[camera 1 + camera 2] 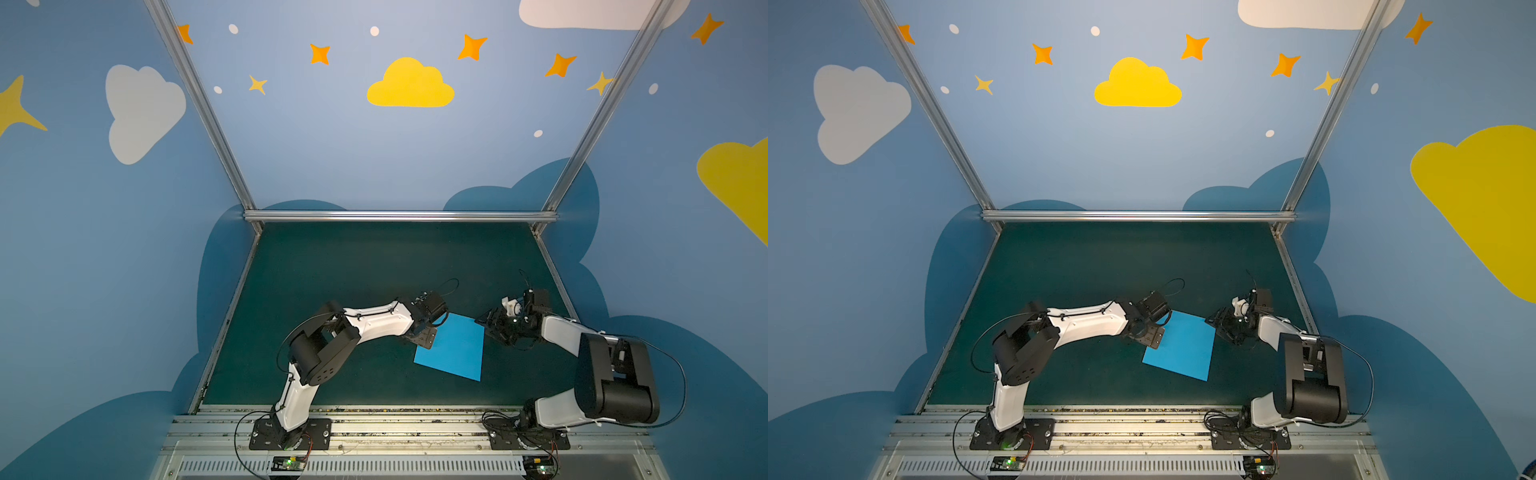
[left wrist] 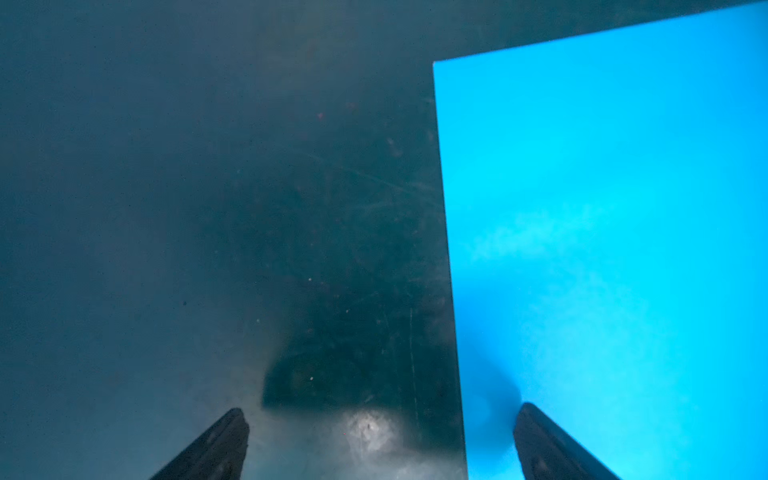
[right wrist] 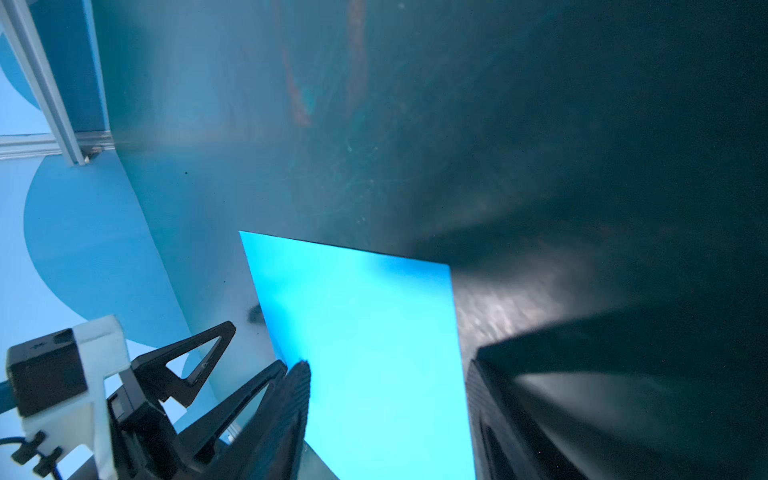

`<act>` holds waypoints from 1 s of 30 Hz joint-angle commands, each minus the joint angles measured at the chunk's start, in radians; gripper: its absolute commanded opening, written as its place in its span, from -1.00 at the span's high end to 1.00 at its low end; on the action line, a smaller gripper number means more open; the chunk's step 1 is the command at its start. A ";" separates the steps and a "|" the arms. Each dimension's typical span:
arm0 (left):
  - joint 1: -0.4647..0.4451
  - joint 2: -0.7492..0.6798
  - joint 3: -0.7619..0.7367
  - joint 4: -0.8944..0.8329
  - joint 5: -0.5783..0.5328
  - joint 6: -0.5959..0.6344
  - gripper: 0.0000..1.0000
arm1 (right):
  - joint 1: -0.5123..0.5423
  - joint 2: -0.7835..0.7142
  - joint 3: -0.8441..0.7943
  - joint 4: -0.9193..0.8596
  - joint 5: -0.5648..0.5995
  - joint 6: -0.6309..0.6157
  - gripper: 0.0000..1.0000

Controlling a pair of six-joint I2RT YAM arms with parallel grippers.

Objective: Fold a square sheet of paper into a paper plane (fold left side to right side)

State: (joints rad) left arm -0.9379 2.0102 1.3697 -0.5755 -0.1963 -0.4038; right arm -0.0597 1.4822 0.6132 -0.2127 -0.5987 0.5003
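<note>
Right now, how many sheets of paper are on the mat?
1. The square sheet of paper lies flat on the green mat, between the left claw and the right claw. A second could hide underneath.

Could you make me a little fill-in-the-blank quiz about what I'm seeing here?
1. The square sheet of paper is bright ____.
2. It lies ____ on the table.
3. The left gripper straddles the paper's edge with its jaws ____.
4. The yellow shape on the back wall is a ____.
Missing words: blue; flat; open; cloud.
</note>
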 commanded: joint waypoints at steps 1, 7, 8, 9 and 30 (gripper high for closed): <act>0.004 0.042 -0.030 -0.020 -0.032 0.010 -1.00 | 0.039 0.026 -0.035 0.032 0.010 0.015 -0.25; 0.004 0.053 -0.030 -0.020 -0.026 0.016 -1.00 | 0.091 0.009 -0.065 0.072 0.013 0.060 -0.28; 0.004 0.054 -0.030 -0.019 -0.027 0.014 -1.00 | 0.092 0.000 -0.065 0.058 0.023 0.060 -0.30; 0.004 0.055 -0.031 -0.019 -0.028 0.014 -1.00 | 0.090 -0.014 -0.067 0.041 0.043 0.062 -0.33; 0.004 0.048 -0.044 0.001 -0.022 0.023 -1.00 | 0.129 -0.137 -0.202 0.047 0.055 0.206 -0.45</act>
State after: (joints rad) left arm -0.9379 2.0102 1.3628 -0.5640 -0.1959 -0.3958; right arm 0.0296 1.2984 0.4690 -0.1505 -0.5098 0.6556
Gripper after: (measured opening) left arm 0.998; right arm 0.725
